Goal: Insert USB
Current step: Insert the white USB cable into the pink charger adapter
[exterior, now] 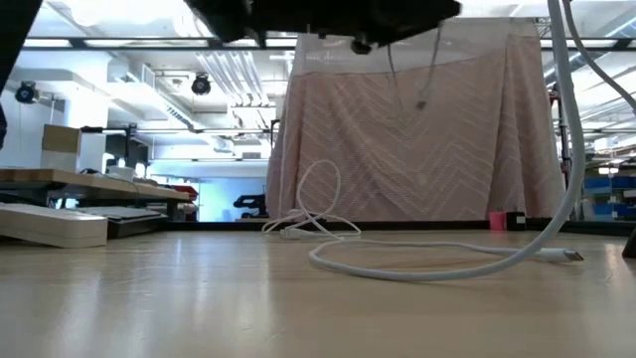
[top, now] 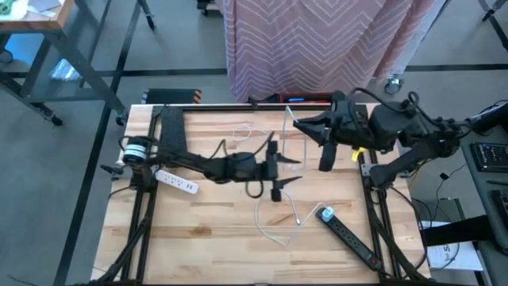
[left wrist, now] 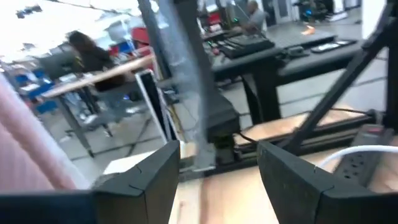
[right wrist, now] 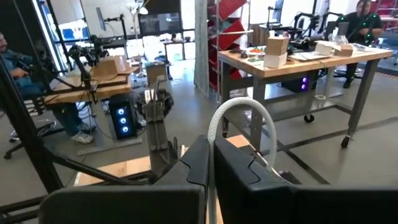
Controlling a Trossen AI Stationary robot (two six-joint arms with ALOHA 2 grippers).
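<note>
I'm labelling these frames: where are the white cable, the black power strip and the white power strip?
white cable [exterior: 427, 267], low view, its loop on the table.
black power strip [top: 353, 238], high view, mid-body.
white power strip [top: 176, 182], high view, mid-body.

- High view: overhead, straight down on the worktop [top: 198, 230].
- Low view: worktop level, facing the pink curtain [exterior: 417, 129]; shares the white cable [exterior: 437, 264].
- 2 wrist views: close, facing the room.

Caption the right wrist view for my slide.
Right tool shut on white cable, raised above the table.
</note>
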